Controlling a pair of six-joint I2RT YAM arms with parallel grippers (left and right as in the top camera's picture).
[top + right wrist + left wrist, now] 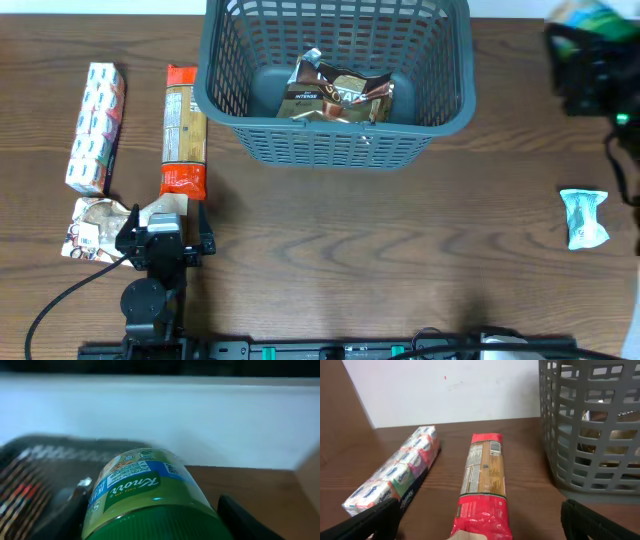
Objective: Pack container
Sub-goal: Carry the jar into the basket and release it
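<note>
**Knorr jar [142,492] held on the right, pasta lined up on the left**

Closest to the right wrist camera, we see the green lid and label of the Knorr jar filling the gap in the right gripper [150,522]. The gripper is clamped on the jar and holds it on its side, lid toward the lens. From above, that arm sits at the far right edge of the table [400,260], well apart from the basket [335,140]. We take it the jar is being carried over for dropping in.

The left gripper [480,522] is spread wide and holds nothing. One finger sits either side of the near end of the long, red-ended pasta packet [482,480]. The packet runs lengthwise away from the wrist, so we judge the straddle is set up for a pinch across its narrow width.

The basket stands at the far middle of the table, with a coffee bag [338,95] lying on its floor. Room is left beside the bag.

Space on the left is tight. The row of tissue packs [395,477] lies just beside the pasta, and a crumpled packet [95,228] sits next to the left wrist. The basket's mesh wall rises near the packet's far end, so a lift must clear that rim. Across the table, a small white-and-green packet [583,217] lies alone with bare wood around it.
</note>
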